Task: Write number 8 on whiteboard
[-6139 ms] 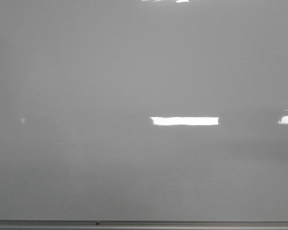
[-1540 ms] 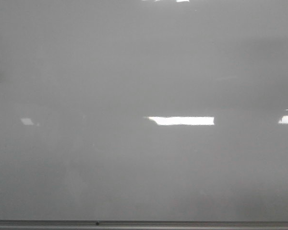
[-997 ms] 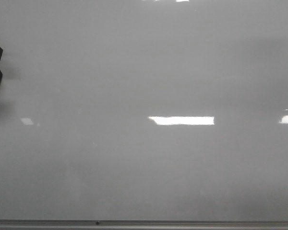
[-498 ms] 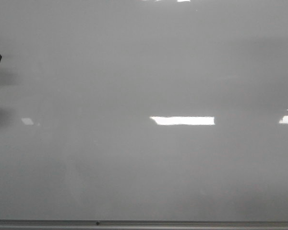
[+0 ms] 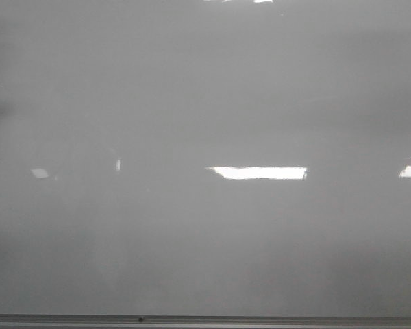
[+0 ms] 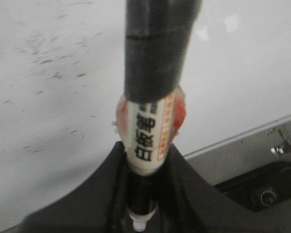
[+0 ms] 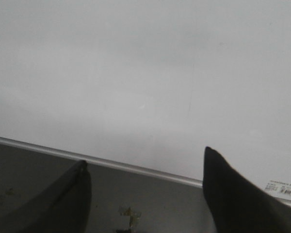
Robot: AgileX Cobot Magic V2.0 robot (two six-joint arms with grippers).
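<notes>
The whiteboard point(image 5: 205, 103) fills the front view, glossy pale grey, with no number 8 showing on it in any view. Neither gripper appears in the front view. In the left wrist view my left gripper point(image 6: 146, 151) is shut on a white marker point(image 6: 148, 131) with black print and orange trim. The marker's near part is wrapped in black point(image 6: 155, 48); its white tip shows at the far end, clear of the board. My right gripper point(image 7: 144, 156) stands open and empty over the whiteboard's point(image 7: 136, 73) metal edge strip point(image 7: 136, 169).
Bright light reflections point(image 5: 257, 173) lie on the board. A grey edge strip point(image 5: 260, 319) runs along the bottom. Faint dark smudges point(image 6: 48, 58) mark the board near the marker. Beyond the edge sit a metal bracket point(image 6: 279, 145) and a dark surface point(image 7: 150, 194); a barcode label point(image 7: 282, 188) is on the board.
A black shape that showed at the front view's left edge one second and half a second ago has left the view. A small bright reflection has appeared left of centre.
</notes>
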